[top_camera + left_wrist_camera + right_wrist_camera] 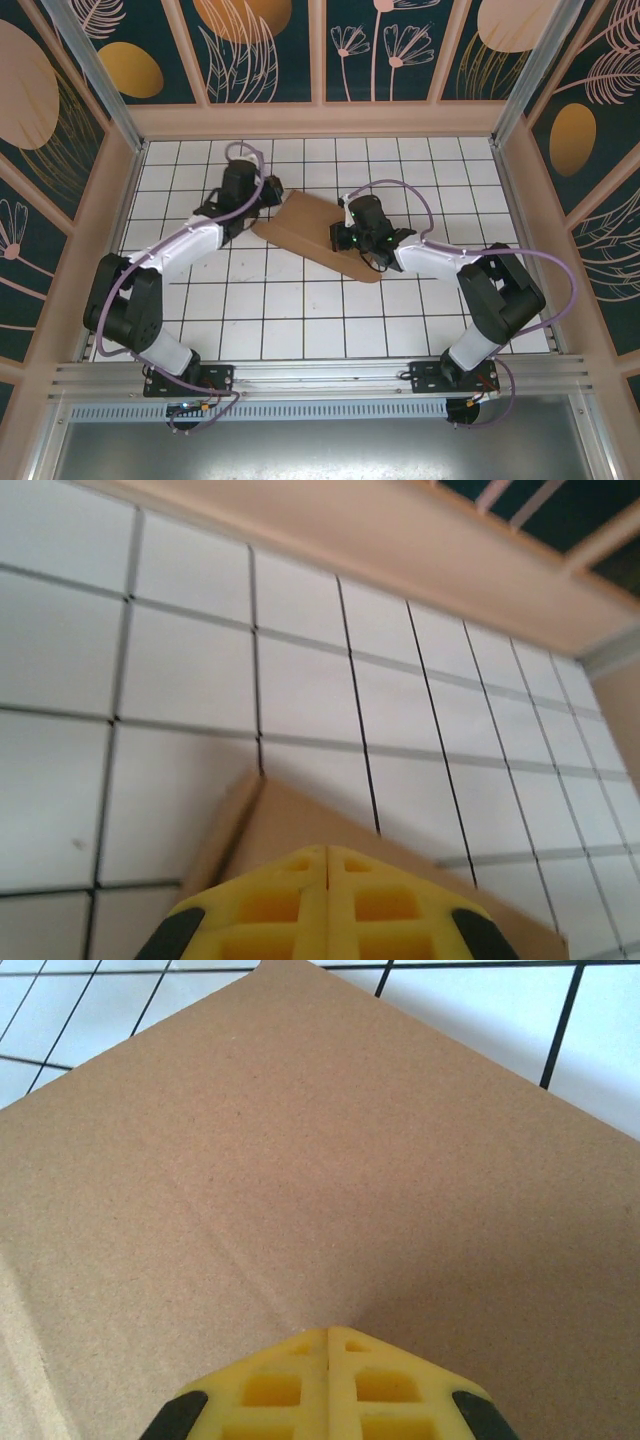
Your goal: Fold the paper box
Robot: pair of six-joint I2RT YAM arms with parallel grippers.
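The paper box (312,232) lies flat on the white tiled table (300,310), a little beyond the middle, set at a slant so that its long side runs from upper left to lower right in the overhead view, and it sits between my two arms. It is plain brown cardboard, and one end is rounded off at the lower right. My left gripper (266,198) is at the box's upper left end. In my left wrist view the two yellow fingers of this gripper (327,852) are pressed together with only a thin seam between them and nothing pinched, and their tip sits over a corner of the cardboard (290,815), with the grid of tiles and the pale wooden wall (420,540) beyond. I cannot tell whether that tip touches the box. My right gripper (352,240) is over the right half of the box. In my right wrist view its fingers (328,1332) are likewise shut tight with nothing between them, and the tip points down at the broad brown surface (300,1150), where a faint crease line runs up to it. The tip seems to rest on the cardboard.
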